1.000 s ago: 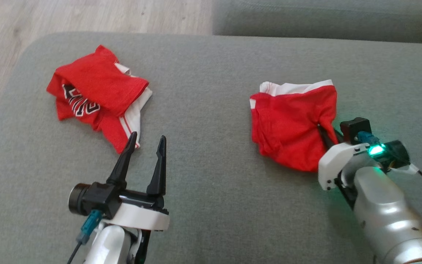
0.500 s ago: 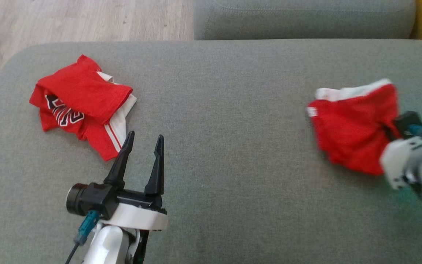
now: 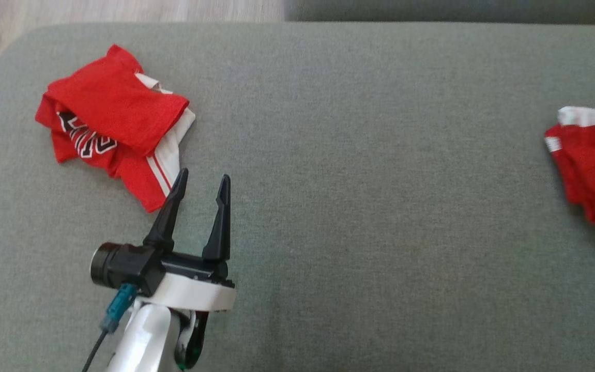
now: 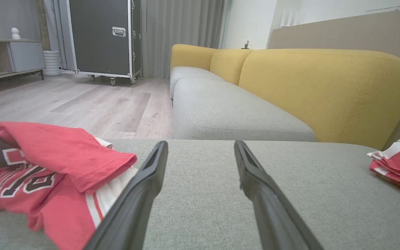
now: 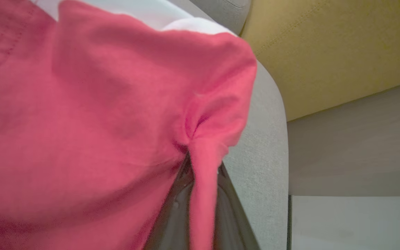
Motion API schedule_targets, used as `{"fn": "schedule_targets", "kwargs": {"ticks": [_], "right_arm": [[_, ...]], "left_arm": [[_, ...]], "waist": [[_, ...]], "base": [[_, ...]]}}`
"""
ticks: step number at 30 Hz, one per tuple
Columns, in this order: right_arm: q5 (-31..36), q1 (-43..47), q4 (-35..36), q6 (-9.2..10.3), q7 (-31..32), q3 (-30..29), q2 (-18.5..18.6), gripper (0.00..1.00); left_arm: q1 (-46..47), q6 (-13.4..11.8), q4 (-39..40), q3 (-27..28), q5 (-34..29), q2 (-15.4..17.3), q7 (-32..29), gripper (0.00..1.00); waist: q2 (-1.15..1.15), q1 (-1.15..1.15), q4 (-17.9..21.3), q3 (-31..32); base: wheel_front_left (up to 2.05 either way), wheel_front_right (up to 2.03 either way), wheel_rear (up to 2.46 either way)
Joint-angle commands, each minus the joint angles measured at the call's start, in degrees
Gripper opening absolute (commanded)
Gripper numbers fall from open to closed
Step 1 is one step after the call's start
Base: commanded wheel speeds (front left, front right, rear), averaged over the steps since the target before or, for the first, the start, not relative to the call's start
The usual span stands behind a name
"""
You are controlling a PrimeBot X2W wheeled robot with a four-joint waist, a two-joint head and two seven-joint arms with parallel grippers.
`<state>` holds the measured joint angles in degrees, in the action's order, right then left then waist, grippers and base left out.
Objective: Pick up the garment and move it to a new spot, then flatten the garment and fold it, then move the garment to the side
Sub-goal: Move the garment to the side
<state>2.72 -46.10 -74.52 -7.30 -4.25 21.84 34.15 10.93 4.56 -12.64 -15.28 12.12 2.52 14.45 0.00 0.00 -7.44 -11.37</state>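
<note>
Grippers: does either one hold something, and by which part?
The right gripper is shut on the red garment, pinching a fold of cloth near its edge. The left gripper is open, empty.

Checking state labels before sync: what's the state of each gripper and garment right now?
Left gripper: open, empty, fingertips close beside left garment.
Right gripper: shut on right garment.
Left garment: crumpled, lying on cushion, not held.
Right garment: folded in layers, pinched at one edge, near cushion's right end.
</note>
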Motion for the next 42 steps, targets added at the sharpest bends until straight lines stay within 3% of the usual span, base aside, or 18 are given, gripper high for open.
{"fn": "schedule_targets", "kwargs": {"ticks": [1,8,13,14,26,34,42], "right_arm": [[-0.64,-0.96,0.83,-0.19,0.03,0.47,2.48,0.00],[-0.89,-2.17,0.76,-0.19,1.27,-2.42,5.41,0.00],[-0.21,-2.53,0.74,-0.19,1.83,-5.21,5.44,0.00],[0.03,-2.69,0.73,-0.19,2.10,-6.97,5.43,1.00],[3.84,-4.09,4.67,-0.19,-1.47,-16.71,-0.50,1.00],[6.00,-4.51,12.18,-0.19,-5.60,-21.31,-11.00,1.00],[2.84,0.34,23.77,-0.19,-9.57,-23.45,-23.64,1.00]], "left_arm": [[2.38,0.03,2.05,1.88,0.18,0.36,0.55,1.00],[3.64,0.26,2.00,1.90,0.28,0.36,0.55,1.00],[4.00,0.31,1.66,1.87,0.22,0.36,0.55,1.00],[4.08,0.33,1.49,2.01,0.08,0.36,0.55,1.00],[2.20,0.01,1.42,3.42,-0.26,0.36,0.55,1.00],[-0.61,-0.67,2.02,4.92,-0.40,0.36,0.55,1.00],[-4.01,-1.03,2.61,6.82,-0.84,0.36,0.55,1.00]], "waist": [[0.00,0.00,-0.27,-0.96],[0.00,0.00,-0.49,-2.89],[0.00,0.00,-0.08,-2.98],[0.00,0.00,0.25,-2.64],[0.00,0.00,3.27,3.33],[0.00,0.00,4.87,8.58],[0.00,0.00,5.24,12.75]], "base": [[0.00,0.00,0.00],[0.00,0.00,0.00],[0.00,0.00,0.00],[0.00,0.00,0.00],[0.00,0.00,0.00],[0.00,0.00,0.00],[0.00,0.00,0.00]]}}
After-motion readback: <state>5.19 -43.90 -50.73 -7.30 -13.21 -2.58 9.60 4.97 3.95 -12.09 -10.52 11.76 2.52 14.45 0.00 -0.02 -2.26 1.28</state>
